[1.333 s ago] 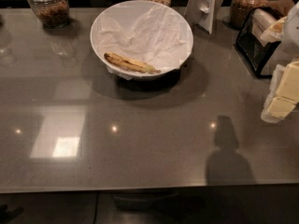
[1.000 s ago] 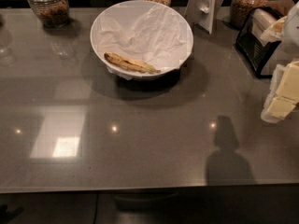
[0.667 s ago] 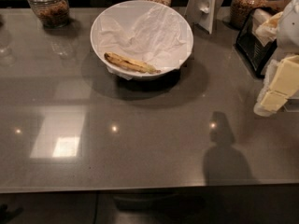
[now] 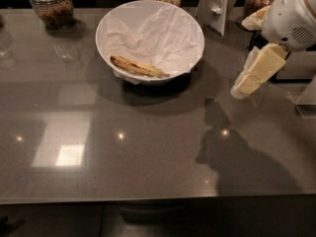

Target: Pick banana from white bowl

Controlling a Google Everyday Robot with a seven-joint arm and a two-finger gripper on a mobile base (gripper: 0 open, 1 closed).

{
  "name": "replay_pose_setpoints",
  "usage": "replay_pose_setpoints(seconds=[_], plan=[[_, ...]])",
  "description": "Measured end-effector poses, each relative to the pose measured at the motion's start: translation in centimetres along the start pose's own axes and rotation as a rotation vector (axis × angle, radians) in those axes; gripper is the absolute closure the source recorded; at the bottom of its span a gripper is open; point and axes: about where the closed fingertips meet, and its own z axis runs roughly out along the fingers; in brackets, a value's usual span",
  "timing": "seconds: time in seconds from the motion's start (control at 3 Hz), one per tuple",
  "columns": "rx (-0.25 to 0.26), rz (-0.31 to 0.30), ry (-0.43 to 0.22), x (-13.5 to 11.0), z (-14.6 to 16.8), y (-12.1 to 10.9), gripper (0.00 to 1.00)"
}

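**One high camera, looking down over the table**

The single view looks from above the near edge of the table [image 4: 148, 162], tilted down and facing the far side, where a jar [image 4: 51, 6] stands. It is fairly near (the near edge shows at the bottom). The bowl [image 4: 102, 43] sits at upper centre; the gripper [image 4: 240, 89] hangs at the right, above the table.

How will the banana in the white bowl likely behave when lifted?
Small and slim, the banana is probably light. Brown blotches suggest ripeness, so it may squash. The crumpled paper under it might shift. The hand hangs right of the white bowl.
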Motion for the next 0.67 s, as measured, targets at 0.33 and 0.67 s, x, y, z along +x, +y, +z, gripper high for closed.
replay_pose_setpoints(seconds=[0.33, 0.67], plan=[[-0.049, 0.055, -0.152, -2.8, 3.0, -2.5, 0.0], [-0.119, 0.107, -0.234, -5.6, 7.1, -4.7, 0.0]])
